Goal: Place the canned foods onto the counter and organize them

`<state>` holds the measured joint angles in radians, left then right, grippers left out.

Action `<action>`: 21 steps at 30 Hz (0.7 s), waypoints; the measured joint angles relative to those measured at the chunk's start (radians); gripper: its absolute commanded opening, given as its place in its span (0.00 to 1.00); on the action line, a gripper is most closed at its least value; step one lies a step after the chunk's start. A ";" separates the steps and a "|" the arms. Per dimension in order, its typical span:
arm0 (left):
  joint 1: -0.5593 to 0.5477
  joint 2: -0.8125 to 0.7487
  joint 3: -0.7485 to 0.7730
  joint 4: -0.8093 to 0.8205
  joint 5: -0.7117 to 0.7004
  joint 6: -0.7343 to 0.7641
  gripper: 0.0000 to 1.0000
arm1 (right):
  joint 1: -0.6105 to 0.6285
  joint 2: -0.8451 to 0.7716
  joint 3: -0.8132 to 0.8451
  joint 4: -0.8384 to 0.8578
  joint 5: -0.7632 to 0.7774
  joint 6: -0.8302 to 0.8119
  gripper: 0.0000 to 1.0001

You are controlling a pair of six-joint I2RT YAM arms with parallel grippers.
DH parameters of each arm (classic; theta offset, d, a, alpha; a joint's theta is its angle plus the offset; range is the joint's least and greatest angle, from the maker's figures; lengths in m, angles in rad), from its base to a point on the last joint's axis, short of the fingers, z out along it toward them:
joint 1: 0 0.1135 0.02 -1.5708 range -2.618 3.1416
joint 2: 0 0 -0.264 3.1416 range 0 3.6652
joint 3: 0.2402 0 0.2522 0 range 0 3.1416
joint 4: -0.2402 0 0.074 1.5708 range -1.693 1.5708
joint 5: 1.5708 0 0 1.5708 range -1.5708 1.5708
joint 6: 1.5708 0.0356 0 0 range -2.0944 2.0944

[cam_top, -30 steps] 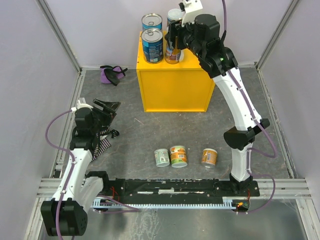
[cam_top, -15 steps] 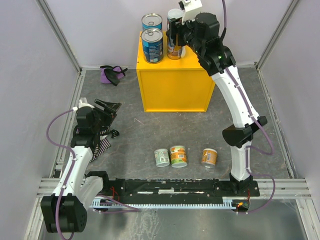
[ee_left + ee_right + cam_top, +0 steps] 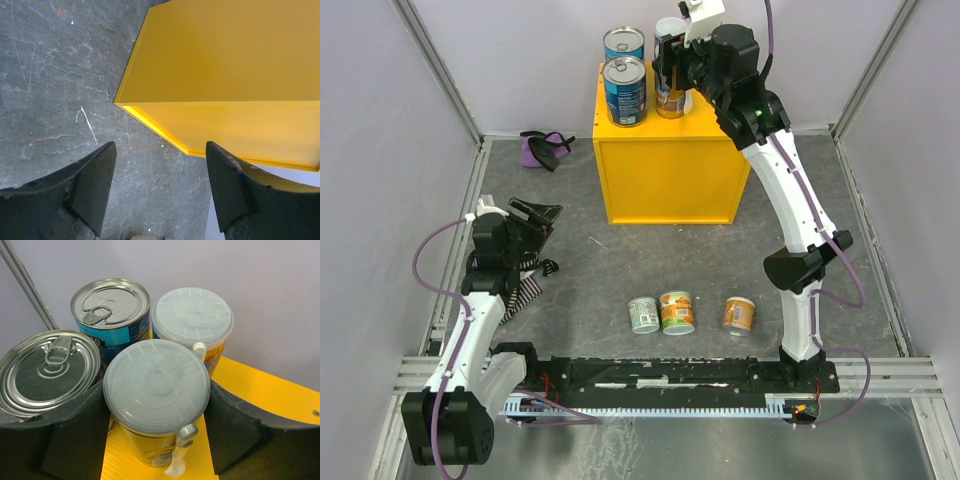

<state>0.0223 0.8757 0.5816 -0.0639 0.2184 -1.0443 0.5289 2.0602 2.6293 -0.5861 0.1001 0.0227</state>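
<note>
From above, the yellow counter (image 3: 670, 170) stands at the far middle of the grey table (image 3: 620, 260) and carries four cans on its flat top. The back blue can (image 3: 624, 44) and the front blue can (image 3: 625, 90) stand in a line along its left edge. Just to their right, my right gripper (image 3: 670, 78) reaches in level around the front lidded can (image 3: 666, 104), with the rear lidded can (image 3: 666, 27) partly hidden behind it. Three short cans stand on the table in front of the arm bases: a pale-green can (image 3: 643, 315) touching a middle orange can (image 3: 677, 312), and a right orange can (image 3: 739, 313) set apart. My left gripper (image 3: 535, 213) hangs over the left of the table, above a striped cloth (image 3: 525, 285). A purple cloth bundle (image 3: 545, 147) lies by the far left wall.

On the left wrist camera I see the two fingers (image 3: 92, 190) standing apart with only bare table between them, and the counter's corner beyond.

On the right wrist camera the jaws are clamped on the front lidded can, one finger against each side under its pale plastic lid. The can rests upright on the yellow top, with a white spoon (image 3: 179, 457) on its side. Both blue cans show sealed silver pull-tab tops, and both lidded cans are capped, so I cannot see any contents.
</note>
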 measured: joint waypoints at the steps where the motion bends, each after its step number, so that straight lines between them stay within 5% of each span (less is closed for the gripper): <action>1: 0.000 0.000 0.000 0.000 0.000 0.000 0.78 | -0.001 0.002 0.000 0.003 0.000 0.000 0.10; 11: 0.000 -0.011 0.000 -0.001 -0.004 0.000 0.78 | -0.002 0.007 0.002 0.010 0.000 0.001 0.16; 17: 0.000 -0.017 0.000 -0.002 -0.006 0.000 0.78 | -0.006 0.013 0.005 0.020 -0.007 0.005 0.56; 21: 0.000 -0.026 0.000 -0.003 -0.006 0.000 0.78 | -0.006 0.013 0.005 0.020 -0.009 0.005 0.73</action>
<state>0.0223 0.8501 0.5816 -0.0673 0.2123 -1.0443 0.5224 2.0735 2.6339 -0.5663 0.0914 0.0280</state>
